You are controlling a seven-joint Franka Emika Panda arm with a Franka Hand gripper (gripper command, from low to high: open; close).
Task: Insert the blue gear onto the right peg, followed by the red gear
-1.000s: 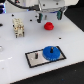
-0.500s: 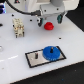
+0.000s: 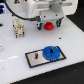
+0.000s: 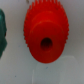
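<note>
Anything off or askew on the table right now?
Nothing stands out. The blue gear lies flat on the base plate toward the exterior view's right end. The red gear sits under the gripper, apart from the plate. No spills or damage visible.

Exterior view: elevated, angled down across white table (image 3: 70, 42), mid distance. Wrist view: pointing straight down, very close on red gear (image 4: 46, 32). Overlap: red gear (image 3: 49, 25), green gripper finger and white table.

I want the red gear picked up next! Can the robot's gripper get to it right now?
Probably yes. The gripper hangs right over the red gear, and the wrist view shows the gear close below with nothing covering it.
</note>
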